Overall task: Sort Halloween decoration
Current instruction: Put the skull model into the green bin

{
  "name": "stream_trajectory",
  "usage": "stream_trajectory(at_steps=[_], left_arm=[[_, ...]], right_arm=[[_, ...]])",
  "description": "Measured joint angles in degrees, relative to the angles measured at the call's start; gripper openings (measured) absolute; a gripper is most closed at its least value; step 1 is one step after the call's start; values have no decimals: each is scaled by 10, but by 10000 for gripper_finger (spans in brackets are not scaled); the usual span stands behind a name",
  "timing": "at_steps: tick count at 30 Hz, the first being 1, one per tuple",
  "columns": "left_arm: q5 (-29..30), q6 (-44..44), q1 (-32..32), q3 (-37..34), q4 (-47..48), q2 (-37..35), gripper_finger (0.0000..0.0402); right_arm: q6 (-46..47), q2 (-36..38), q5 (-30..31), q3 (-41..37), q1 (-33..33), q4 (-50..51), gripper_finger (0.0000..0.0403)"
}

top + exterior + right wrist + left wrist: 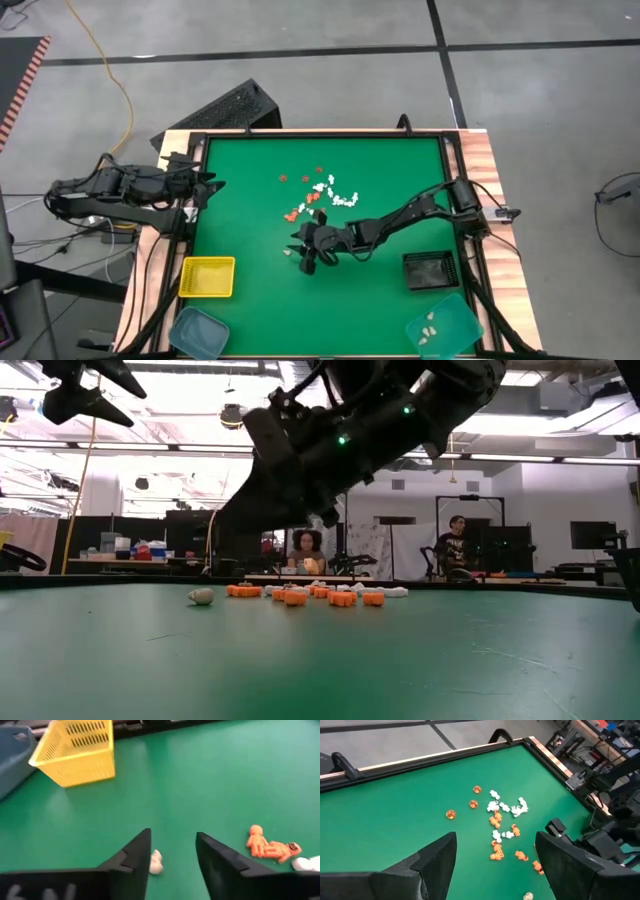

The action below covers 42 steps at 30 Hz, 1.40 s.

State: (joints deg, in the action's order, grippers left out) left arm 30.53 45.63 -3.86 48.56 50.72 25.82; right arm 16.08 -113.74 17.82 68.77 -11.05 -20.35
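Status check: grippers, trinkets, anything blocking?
Right gripper open, low over mat, cream trinket loose beside its fingers. Left gripper open, parked at table's left edge. Orange and white pile unsorted. No obstruction visible.

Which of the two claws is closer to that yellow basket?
The right gripper: it hovers low mid-table, over a cream trinket. The left gripper waits at the table's edge, farther off, up from the yellow basket.

The green table (250,220) carries scattered orange and white trinkets (318,195) at centre, a yellow tray (207,277) lower left, teal trays (197,332) at the bottom corners, and a black tray (431,270) lower right.
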Motion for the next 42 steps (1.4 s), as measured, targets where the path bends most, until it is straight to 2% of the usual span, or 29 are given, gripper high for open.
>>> stream_trajectory(at_steps=[3,6,11,13,15,31,35,42], left_arm=[[2,0,0,0,0,0,261],[2,1,0,0,1,0,261],[2,7,0,0,9,0,261],[0,8,0,0,14,1,261],[-1,11,0,0,15,0,261],[-7,12,0,0,27,1,261],[-7,12,0,0,26,1,261],[-7,12,0,0,26,1,261]], right_arm=[[6,-16,1,8,0,-23,215],[2,-46,2,27,-6,-19,226],[-14,-90,4,77,-15,-31,219],[-16,-95,21,83,-18,4,214],[-13,-114,29,98,-17,-3,209],[53,-148,45,99,-25,30,199],[53,-148,63,100,-24,50,177],[80,-148,66,100,-24,62,97]])
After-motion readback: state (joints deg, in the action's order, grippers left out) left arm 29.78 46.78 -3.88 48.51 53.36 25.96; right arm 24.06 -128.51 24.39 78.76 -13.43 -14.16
